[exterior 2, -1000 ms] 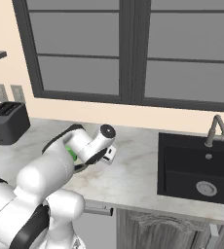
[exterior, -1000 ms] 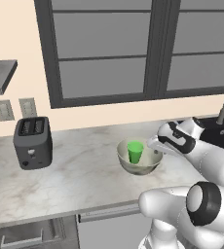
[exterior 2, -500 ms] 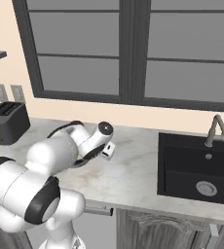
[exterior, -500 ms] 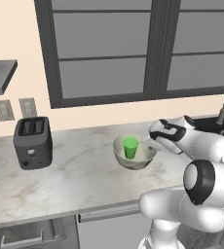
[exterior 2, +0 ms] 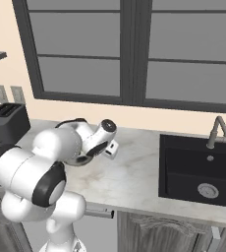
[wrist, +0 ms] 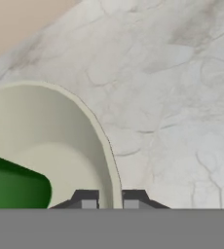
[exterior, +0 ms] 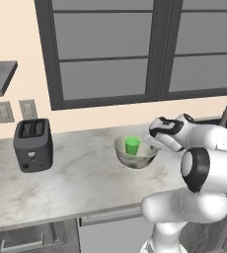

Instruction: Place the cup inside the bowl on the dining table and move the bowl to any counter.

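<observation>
Jaws of the gripper (wrist: 110,198) are clamped on the bowl (exterior: 135,153) rim at its 3 o'clock; the green cup (exterior: 132,145) is seen upright inside, above the marble surface (exterior: 81,180).

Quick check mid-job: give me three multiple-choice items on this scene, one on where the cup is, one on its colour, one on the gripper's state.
1. Where is the cup?
A. beside the toaster
B. inside the bowl
C. in the sink

2. What colour is the cup?
A. red
B. blue
C. green

3. How is the gripper?
A. shut on the bowl's rim
B. wide open above the sink
C. holding the toaster

Key: 1 B, it stands in the bowl held above the counter; 2 C, bright green; 3 A, the hand view shows its fingers astride the rim.
</observation>
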